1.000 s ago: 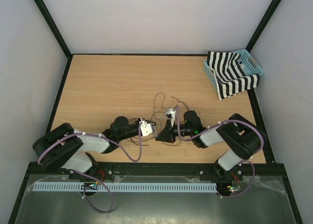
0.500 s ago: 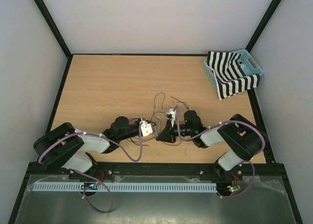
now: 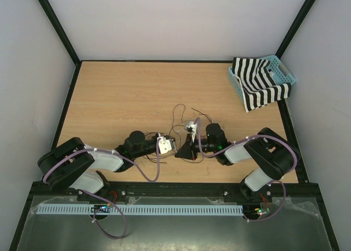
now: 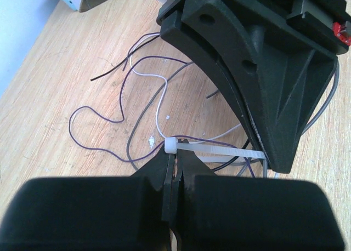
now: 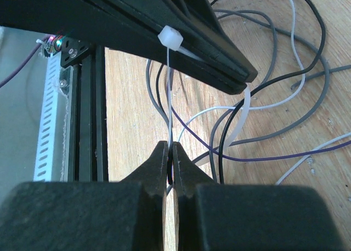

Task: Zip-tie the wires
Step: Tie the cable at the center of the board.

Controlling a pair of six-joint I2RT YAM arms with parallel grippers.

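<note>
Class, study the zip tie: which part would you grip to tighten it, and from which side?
Grip the zip tie by its thin tail, end-on, from the side opposite its head: that stretch runs straight and flat. The right gripper pinches there.

Bright even light (foregrnd blurry)

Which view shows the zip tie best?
Right wrist: the zip tie shows head, loop and tail pinched in the right tool. Left wrist shows head and strap; the top view barely shows it.
</note>
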